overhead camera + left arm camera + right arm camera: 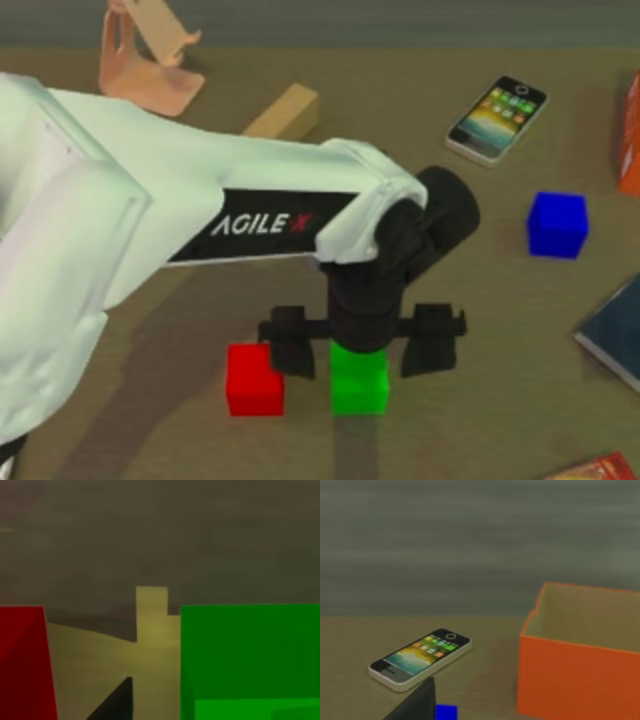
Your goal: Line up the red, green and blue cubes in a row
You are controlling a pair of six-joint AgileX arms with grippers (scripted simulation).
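Note:
The green cube (pixel 360 385) sits near the table's front, between the spread fingers of my open left gripper (pixel 360 362), which hovers over it. The red cube (pixel 255 380) rests just to its left, a small gap apart; one dark finger (pixel 292 350) stands in that gap. In the left wrist view the green cube (pixel 250 655) and the red cube (pixel 22 660) flank one fingertip (pixel 115 702). The blue cube (pixel 557 225) lies alone at the right. My right arm is outside the top view; its wrist view shows one finger (pixel 417 705) beside a corner of the blue cube (pixel 446 712).
A pink phone stand (pixel 150 60) and a tan wooden block (pixel 285 110) are at the back left. A smartphone (pixel 497 118) lies at the back right, an orange box (pixel 630 120) at the right edge. Books (pixel 615 330) lie at the front right.

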